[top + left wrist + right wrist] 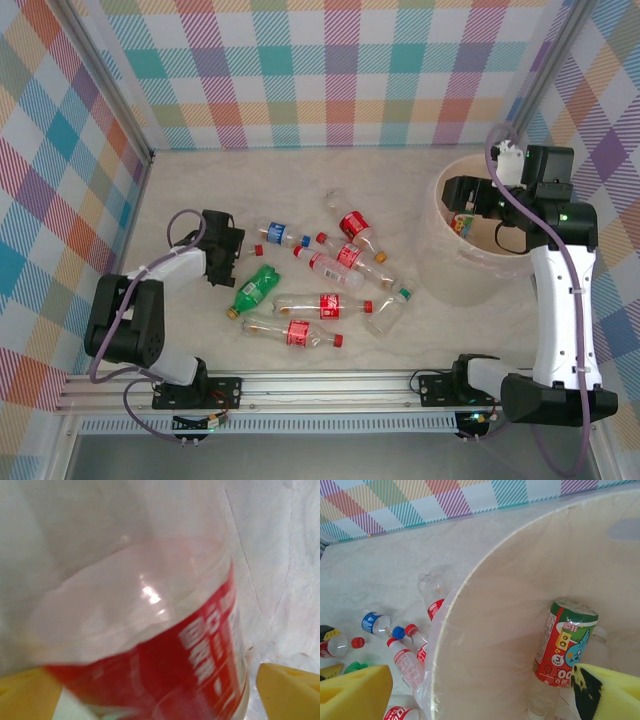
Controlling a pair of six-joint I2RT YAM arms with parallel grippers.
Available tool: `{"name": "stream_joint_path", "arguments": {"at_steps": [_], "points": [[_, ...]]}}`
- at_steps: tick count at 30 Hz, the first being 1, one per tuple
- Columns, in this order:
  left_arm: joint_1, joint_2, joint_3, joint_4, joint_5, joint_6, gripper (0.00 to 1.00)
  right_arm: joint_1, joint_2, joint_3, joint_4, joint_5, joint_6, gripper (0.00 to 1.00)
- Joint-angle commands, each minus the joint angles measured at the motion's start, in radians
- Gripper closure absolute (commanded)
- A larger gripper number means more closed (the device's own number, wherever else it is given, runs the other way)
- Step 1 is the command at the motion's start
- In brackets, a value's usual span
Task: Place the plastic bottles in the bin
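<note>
Several clear bottles lie scattered mid-table, among them a blue-capped one, a red-labelled one, a green bottle and a green-capped one. My left gripper is low at the left of the pile, open. Its yellow fingers stand on either side of a red-labelled bottle, whose red cap pokes out; a thin gap shows at the right finger. My right gripper hangs open and empty over the cream bin. Inside the bin lies a green-and-red-labelled bottle.
Checked walls close off the back and both sides. A metal rail runs along the near edge. The bin's rim carries a translucent liner, and bottles lie close against its left side.
</note>
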Motion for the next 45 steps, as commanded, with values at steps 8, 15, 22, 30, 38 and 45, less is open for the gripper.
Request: {"name": "stream_joint_path", "arguments": {"at_steps": [8,15,22,30,38,45], "points": [[-0.019,0.045,0.025,0.03,-0.012,-0.018,0.25,-0.003,-0.014,-0.024,0.014,-0.033,0.025,0.09],[-0.019,0.007,0.03,-0.011,-0.045,0.015,0.36,-0.003,-0.014,-0.032,0.025,-0.042,0.036,0.09],[-0.019,-0.034,0.137,-0.162,-0.108,0.174,0.42,-0.004,-0.049,-0.036,0.045,0.062,0.079,0.1],[-0.029,-0.121,0.247,-0.213,-0.157,0.397,0.52,-0.004,-0.069,-0.011,0.088,0.076,0.115,0.1],[-0.131,-0.132,0.415,-0.116,0.062,0.743,0.67,0.045,0.017,0.055,0.217,-0.04,0.224,0.13],[-0.287,-0.027,0.627,-0.106,0.284,0.867,0.85,0.276,0.161,0.158,0.238,-0.02,0.231,0.14]]}}
